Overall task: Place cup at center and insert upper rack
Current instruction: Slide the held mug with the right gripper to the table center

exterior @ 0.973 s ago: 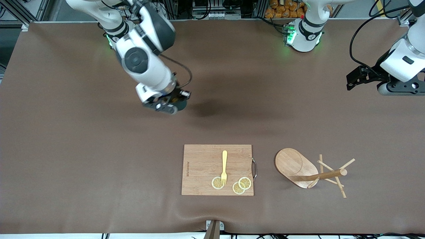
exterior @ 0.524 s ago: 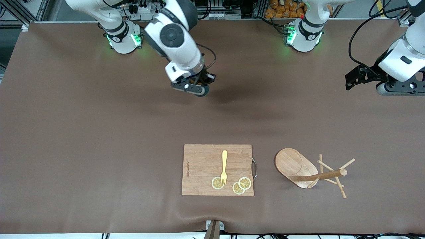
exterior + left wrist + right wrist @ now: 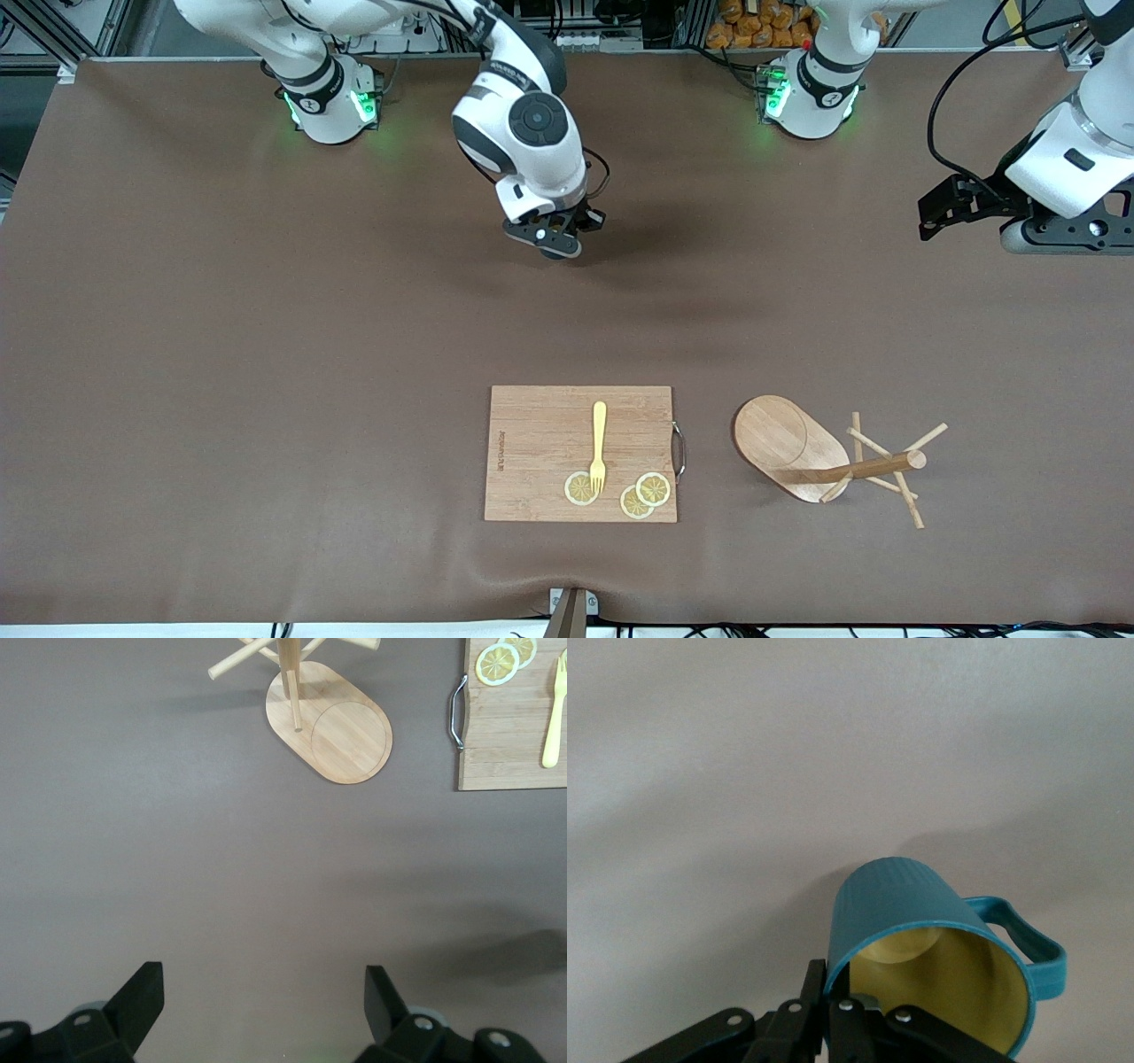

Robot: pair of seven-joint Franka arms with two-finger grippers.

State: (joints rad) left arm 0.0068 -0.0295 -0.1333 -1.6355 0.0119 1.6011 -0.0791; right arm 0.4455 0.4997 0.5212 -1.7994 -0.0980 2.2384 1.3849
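The dark teal cup (image 3: 921, 904), yellowish inside, hangs over the brown mat (image 3: 567, 310). My right gripper (image 3: 837, 988) is shut on its rim, one finger inside and one outside, with the handle on the side away from the fingers. In the front view the right gripper (image 3: 554, 244) is above the middle of the table's robot side, and its hand hides the cup. The upper rack (image 3: 797, 452), a wooden mug tree, stands upright on its base near the camera edge. It also shows in the left wrist view (image 3: 332, 722). My left gripper (image 3: 939, 211) (image 3: 263, 979) waits open, up over the left arm's end.
A rectangular wooden cutting board (image 3: 540, 443) lies beside the rack, toward the right arm's end. It carries a yellow fork (image 3: 599, 443) and three lemon slices (image 3: 580, 488). Both arm bases stand along the table's robot edge.
My right arm has carried the cup toward the left arm's end, from over the right arm's side to above the table's middle. The left arm has barely moved.
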